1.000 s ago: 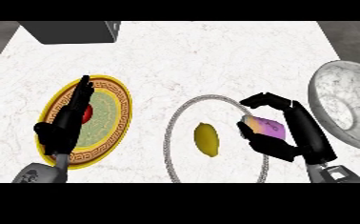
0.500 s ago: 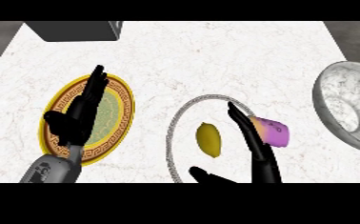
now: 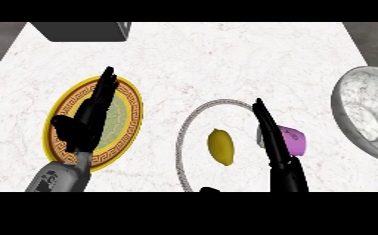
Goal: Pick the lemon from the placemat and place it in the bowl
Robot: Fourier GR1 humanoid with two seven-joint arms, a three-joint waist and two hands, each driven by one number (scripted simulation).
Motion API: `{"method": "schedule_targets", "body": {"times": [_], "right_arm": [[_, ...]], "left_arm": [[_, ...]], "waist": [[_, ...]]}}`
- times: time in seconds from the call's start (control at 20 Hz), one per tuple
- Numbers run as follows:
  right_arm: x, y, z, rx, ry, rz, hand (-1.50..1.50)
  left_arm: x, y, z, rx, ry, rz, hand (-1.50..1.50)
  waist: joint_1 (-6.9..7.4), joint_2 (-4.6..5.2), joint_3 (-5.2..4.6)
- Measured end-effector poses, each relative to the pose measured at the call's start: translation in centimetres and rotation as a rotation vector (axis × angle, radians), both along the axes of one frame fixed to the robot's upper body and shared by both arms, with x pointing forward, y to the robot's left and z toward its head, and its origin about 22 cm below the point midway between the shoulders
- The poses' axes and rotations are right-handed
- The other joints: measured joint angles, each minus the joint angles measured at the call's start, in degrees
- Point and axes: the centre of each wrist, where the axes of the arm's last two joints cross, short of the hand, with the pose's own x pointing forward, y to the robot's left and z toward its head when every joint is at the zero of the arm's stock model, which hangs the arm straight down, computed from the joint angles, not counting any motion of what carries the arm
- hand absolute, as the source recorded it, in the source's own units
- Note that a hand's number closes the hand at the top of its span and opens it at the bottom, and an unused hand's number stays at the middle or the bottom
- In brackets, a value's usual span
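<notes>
The yellow lemon [image 3: 221,147] lies on a round white placemat [image 3: 193,124] with a grey braided rim, low in the middle of the view. My right hand [image 3: 270,136] is open just to the lemon's right, fingers straight and pointing away from me, not touching the fruit. The marble bowl [image 3: 357,110] sits at the right edge, partly cut off. My left hand [image 3: 90,118] is open and rests over the yellow patterned plate on the left.
A purple cup [image 3: 289,140] lies on its side right beside my right hand, on the placemat's right part. A yellow plate [image 3: 130,110] with a dark key pattern sits at left. A dark grey box [image 3: 83,31] stands at the far left.
My right hand has opened from a curled pose around the purple cup and now stands straight between cup and lemon. The left hand shifted slightly over the plate. The lemon has not moved.
</notes>
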Motion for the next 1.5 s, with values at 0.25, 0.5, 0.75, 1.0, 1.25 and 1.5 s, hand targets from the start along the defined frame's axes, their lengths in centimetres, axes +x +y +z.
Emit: {"method": "schedule_targets", "body": {"times": [0.25, 0.5, 0.75, 1.0, 1.25, 1.5], "right_arm": [[1.1, 0.6, 1.3, -0.049, 0.187, -0.008, -1.50], [1.9, 0.9, 1.3, -0.103, 0.351, -0.001, -1.50], [2.5, 0.9, 0.1, -0.134, 0.433, 0.018, -1.50], [2.0, 0.5, -1.1, -0.118, 0.454, 0.044, -1.50], [1.4, -0.3, -1.5, -0.052, 0.422, 0.071, -1.50], [1.1, -0.4, -1.7, 0.007, 0.401, 0.095, -1.50]], "left_arm": [[-0.1, -0.6, 0.2, -0.001, 0.006, -0.004, 0.00], [0.0, -0.8, -0.2, 0.003, 0.005, -0.008, 0.00], [0.4, -0.1, 0.4, 0.002, 0.001, -0.004, 0.00], [0.2, -0.1, 0.9, 0.005, -0.002, -0.002, 0.00], [-0.1, -0.1, 0.2, 0.000, -0.001, -0.007, 0.00], [0.0, -0.4, 0.2, -0.002, 0.000, -0.002, 0.00]], "waist": [[0.34, 0.13, 0.03], [0.34, 0.18, 0.06], [0.30, 0.18, 0.09], [0.25, 0.15, 0.11], [0.18, 0.15, 0.11], [0.19, 0.15, 0.11]]}}
